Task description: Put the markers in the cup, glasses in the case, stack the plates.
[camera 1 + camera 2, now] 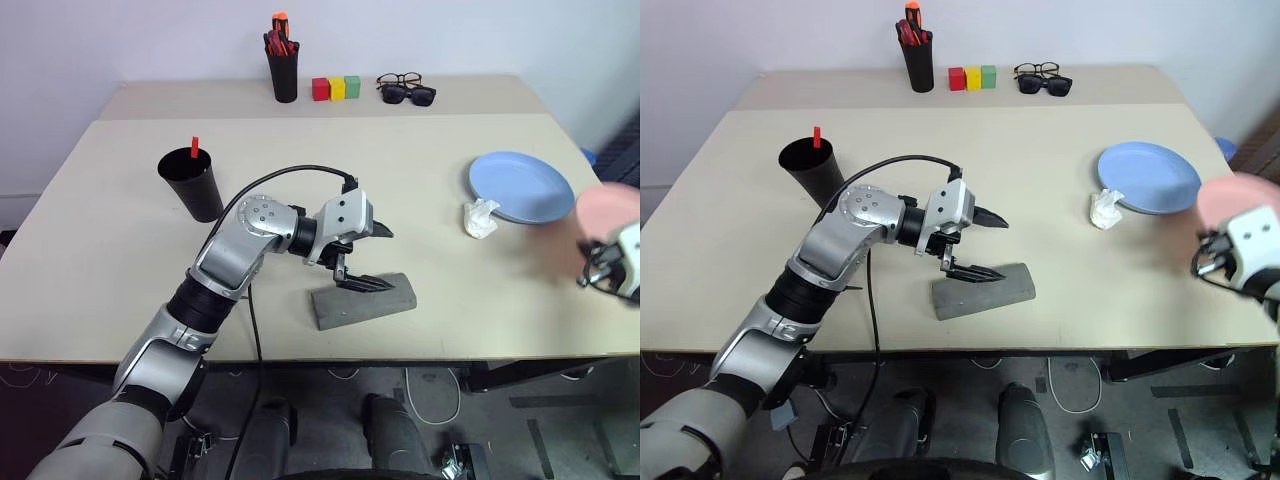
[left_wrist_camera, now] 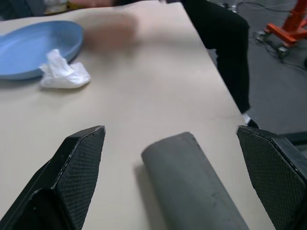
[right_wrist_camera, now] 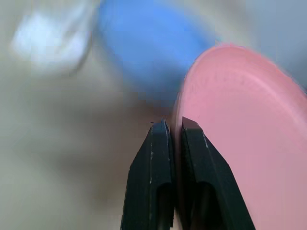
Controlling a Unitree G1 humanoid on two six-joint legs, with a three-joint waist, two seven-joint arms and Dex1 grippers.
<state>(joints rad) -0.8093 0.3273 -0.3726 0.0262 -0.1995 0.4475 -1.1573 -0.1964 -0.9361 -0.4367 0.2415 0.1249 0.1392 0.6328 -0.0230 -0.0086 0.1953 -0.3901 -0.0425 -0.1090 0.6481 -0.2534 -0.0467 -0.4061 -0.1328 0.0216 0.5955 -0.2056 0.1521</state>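
Note:
The grey case [image 1: 365, 300] lies shut near the table's front edge. My left gripper [image 1: 375, 258] hovers open well above it. The right gripper [image 3: 175, 125] is shut on the rim of the pink plate [image 1: 608, 208], held up off the table at the far right. Beyond it the light blue plate [image 1: 520, 187] rests flat on the table. A red-capped marker [image 1: 195, 147] stands in the wide black cup [image 1: 195, 180] at the left. The wire-frame glasses [image 1: 400, 80] lie at the back of the table.
A crumpled white tissue [image 1: 481, 218] touches the blue plate's left rim. Dark sunglasses [image 1: 410, 95] lie right in front of the glasses. At the back stand a black pen holder [image 1: 284, 70] with red and orange pens, and red, yellow and green blocks [image 1: 336, 88].

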